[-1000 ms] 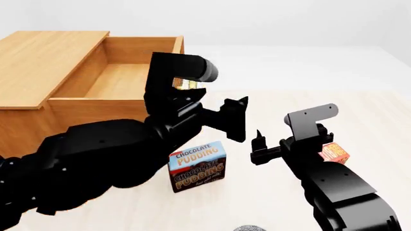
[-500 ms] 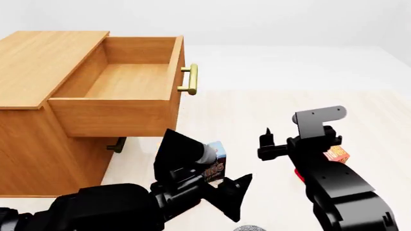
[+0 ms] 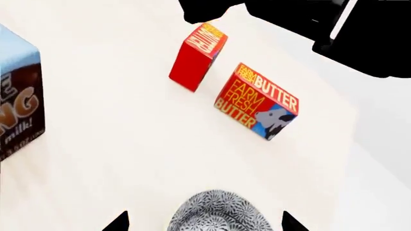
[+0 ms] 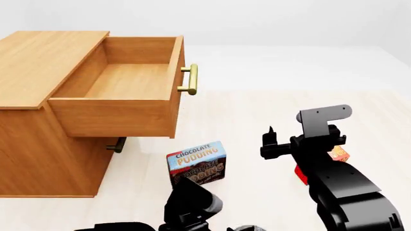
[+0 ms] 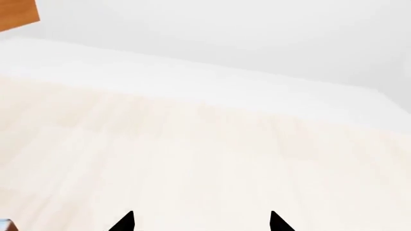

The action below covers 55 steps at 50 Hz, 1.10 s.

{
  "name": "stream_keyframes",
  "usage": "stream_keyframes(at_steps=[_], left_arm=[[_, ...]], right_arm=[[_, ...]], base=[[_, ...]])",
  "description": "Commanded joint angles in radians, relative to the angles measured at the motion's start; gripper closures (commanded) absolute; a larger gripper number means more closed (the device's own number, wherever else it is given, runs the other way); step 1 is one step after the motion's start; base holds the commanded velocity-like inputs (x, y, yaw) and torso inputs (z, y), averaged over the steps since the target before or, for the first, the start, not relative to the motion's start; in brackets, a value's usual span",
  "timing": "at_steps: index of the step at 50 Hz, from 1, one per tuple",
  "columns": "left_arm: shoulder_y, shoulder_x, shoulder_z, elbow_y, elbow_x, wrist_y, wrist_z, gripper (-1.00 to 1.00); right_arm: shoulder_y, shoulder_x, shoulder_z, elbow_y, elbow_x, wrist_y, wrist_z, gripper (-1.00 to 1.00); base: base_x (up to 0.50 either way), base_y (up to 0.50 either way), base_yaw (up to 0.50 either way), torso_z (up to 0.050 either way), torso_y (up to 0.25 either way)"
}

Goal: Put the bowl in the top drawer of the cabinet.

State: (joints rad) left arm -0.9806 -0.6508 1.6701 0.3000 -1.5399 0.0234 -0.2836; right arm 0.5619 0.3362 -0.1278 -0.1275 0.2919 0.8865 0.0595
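Observation:
The speckled bowl (image 3: 218,215) rests on the pale floor, close under my left wrist camera. My left gripper (image 3: 203,223) is open, with one fingertip on either side of the bowl and a gap on each side. In the head view only a sliver of the bowl (image 4: 248,228) shows at the bottom edge, beside my left arm (image 4: 189,204). The cabinet (image 4: 38,62) stands at the left, its top drawer (image 4: 122,84) pulled out and empty. My right gripper (image 5: 200,222) is open over bare floor, holding nothing.
A chocolate pudding box (image 4: 196,163) stands between the cabinet and the bowl. A butter box (image 3: 257,101) and a red box (image 3: 198,55) lie past the bowl, near my right arm (image 4: 334,178). The lower drawer's handle (image 4: 117,144) shows under the open drawer.
My left arm has dropped from in front of the drawer to the bottom of the head view, down over the bowl. The right arm has drifted slightly right.

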Motion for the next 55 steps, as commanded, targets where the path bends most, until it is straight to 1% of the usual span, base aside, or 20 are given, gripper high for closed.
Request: stream_keyframes(at_steps=[1, 16, 29, 31, 38, 47, 55], left_arm=[[0.058, 0.026, 0.036, -0.047, 0.006, -0.011, 0.044, -1.0], [0.113, 0.074, 0.066, -0.169, 0.007, -0.023, 0.1, -1.0], [0.117, 0.15, 0.067, -0.286, -0.03, -0.056, 0.118, -1.0], [0.119, 0.163, 0.067, -0.309, -0.048, -0.068, 0.135, -1.0], [0.134, 0.2, 0.08, -0.377, -0.046, -0.082, 0.158, -1.0], [0.136, 0.253, 0.084, -0.465, -0.059, -0.107, 0.18, -1.0], [0.146, 0.282, 0.09, -0.517, -0.06, -0.118, 0.206, -1.0]], right_arm=[[0.005, 0.003, -0.001, -0.012, 0.007, 0.009, 0.001, -1.0], [0.004, 0.004, -0.006, -0.016, 0.017, 0.002, -0.007, -1.0], [-0.003, 0.008, -0.023, -0.006, 0.023, -0.019, -0.026, -1.0], [-0.005, 0.01, -0.028, -0.006, 0.022, -0.02, -0.029, -1.0], [-0.013, 0.013, -0.005, -0.018, 0.036, -0.025, -0.028, -1.0], [-0.015, 0.013, -0.012, -0.022, 0.039, -0.026, -0.029, -1.0], [-0.015, 0.012, -0.014, -0.017, 0.041, -0.032, -0.03, -1.0]], base=[[0.0, 0.0, 0.0, 0.0, 0.0], [0.0, 0.0, 0.0, 0.0, 0.0], [0.0, 0.0, 0.0, 0.0, 0.0], [0.0, 0.0, 0.0, 0.0, 0.0], [0.0, 0.0, 0.0, 0.0, 0.0], [0.0, 0.0, 0.0, 0.0, 0.0], [0.0, 0.0, 0.0, 0.0, 0.0]])
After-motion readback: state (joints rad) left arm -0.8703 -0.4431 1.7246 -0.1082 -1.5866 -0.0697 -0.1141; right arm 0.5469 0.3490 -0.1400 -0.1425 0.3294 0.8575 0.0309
